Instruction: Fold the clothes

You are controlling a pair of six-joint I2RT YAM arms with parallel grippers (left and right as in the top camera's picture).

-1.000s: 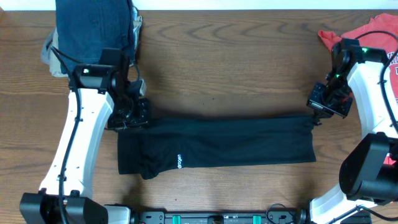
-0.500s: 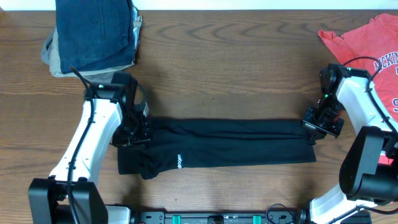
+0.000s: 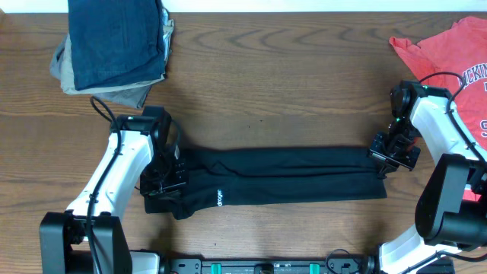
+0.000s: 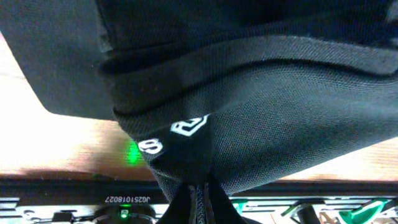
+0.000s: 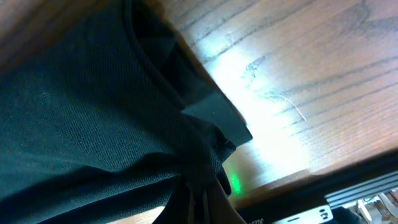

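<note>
Black short-sleeved T-shirt (image 3: pixel 289 176) lies folded into a long band across the front-centre of the wooden desk (image 3: pixel 266 91). White logo lettering (image 3: pixel 221 198) sits near its left end. Left hand (image 3: pixel 163 181) is clamped tight on the shirt's left end; in the left wrist view the cloth bunches into the pinch at the bottom of the frame. Right hand (image 3: pixel 388 156) is closed hard on the upper corner of the right end, with the fabric gathered to a point between its fingers. Coral-red T-shirt with navy lettering (image 3: pixel 449 49) is at the far right corner, apart from the black one and partly under the right arm. Folded blue denim stack (image 3: pixel 114 38) is far left, probably on top of a beige piece.
</note>
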